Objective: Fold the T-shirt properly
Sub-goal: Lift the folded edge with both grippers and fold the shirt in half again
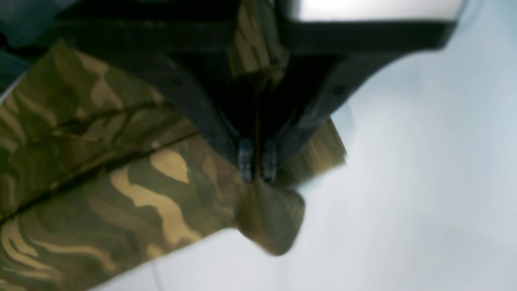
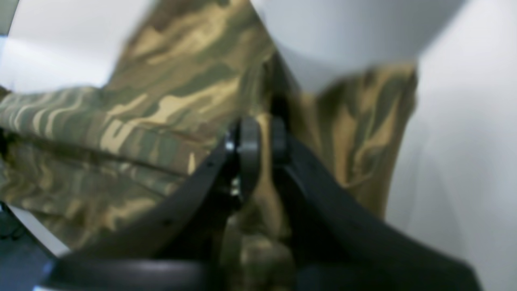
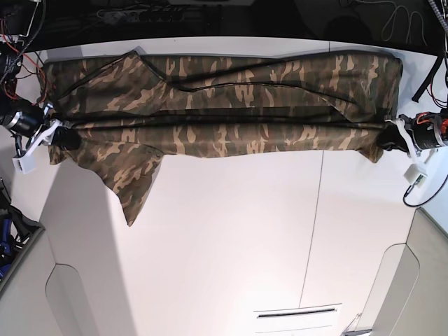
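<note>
T-shirt (image 3: 224, 119) is stretched lengthwise along the far side of the white worktop (image 3: 231, 238). Left pincer (image 1: 257, 165) and right pincer (image 2: 261, 137) are clamped on its opposite ends.

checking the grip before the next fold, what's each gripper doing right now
Left gripper: shut on the T-shirt, pinching its edge.
Right gripper: shut on the T-shirt, cloth clamped between its jaws.
</note>
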Motion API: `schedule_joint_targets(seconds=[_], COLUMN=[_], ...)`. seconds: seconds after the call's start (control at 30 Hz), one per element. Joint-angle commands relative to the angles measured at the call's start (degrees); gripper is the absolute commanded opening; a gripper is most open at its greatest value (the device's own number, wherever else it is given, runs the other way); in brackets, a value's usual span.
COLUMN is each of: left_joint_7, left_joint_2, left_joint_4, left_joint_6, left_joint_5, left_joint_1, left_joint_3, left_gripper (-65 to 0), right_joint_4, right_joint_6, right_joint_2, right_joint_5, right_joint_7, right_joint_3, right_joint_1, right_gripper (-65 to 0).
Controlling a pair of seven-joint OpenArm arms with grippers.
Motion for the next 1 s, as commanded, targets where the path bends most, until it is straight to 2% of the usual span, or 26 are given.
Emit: schedule_joint_targets(seconds=[0.0,0.07,0.1,0.17,0.2,0.23,0.43,0.53,0.67,0.8,0.97], left_joint_7=[-0.4,-0.5,-0.5,-0.7,-0.9,-0.9,-0.9,-0.9,-0.9,-1.0,-1.1], left_joint_2=[-1.1,-0.3,0.2,1.1,1.6,1.9,2.2,2.2,2.2,2.2,2.2], left_joint_4=[0.7,0.7,0.7,0.7,0.7,0.7,0.7,0.7,0.7,0.7,0.7], left_joint_6=[-0.1,-0.1,-0.1,-0.1,-0.1,-0.1,-0.1,-0.1,-0.1,-0.1,-0.1], left_joint_5=[-0.2,-0.2,-0.2,-0.3,-0.3,-0.2,0.2,0.2,0.2,0.1,0.2], left_joint_1=[0.0,0.8,0.8,0.8,0.8,0.8,0.8,0.8,0.8,0.8,0.8], left_joint_3=[-0.7,-0.7,-0.7,-0.7,-0.7,-0.7,-0.7,-0.7,-0.7,-0.7,-0.7], left_gripper=[-65.0,-65.0,-65.0,-65.0,-65.0,-65.0,-65.0,-65.0,-65.0,-65.0,-65.0], right_joint_4=[0.8,0.6,0.6,0.6,0.6,0.7,0.7,0.6,-0.5,-6.9,-18.6], right_joint_6=[0.1,0.1,0.1,0.0,-0.1,-0.1,-0.2,-0.5,-0.6,-1.0,-1.0], right_joint_2=[1.1,1.1,1.1,1.1,1.1,1.1,-0.4,-3.5,-8.7,-11.5,-11.9], right_joint_5=[-0.5,-1.8,-2.2,-2.2,-2.2,-2.4,-3.6,-7.2,-15.8,-20.5,-23.2], right_joint_7=[1.9,3.8,5.1,7.1,8.1,8.7,9.7,12.2,15.6,18.2,21.7], right_joint_3=[0.5,0.5,0.5,0.5,0.5,0.5,0.6,0.5,0.3,-2.1,-6.3], right_joint_1=[-0.1,-1.3,-1.6,-1.6,-1.4,-1.0,5.5,9.4,13.2,16.4,19.3], right_gripper=[-65.0,-65.0,-60.2,-41.5,-35.2,-32.0,-31.6,-31.6,-31.6,-31.6,-31.6])
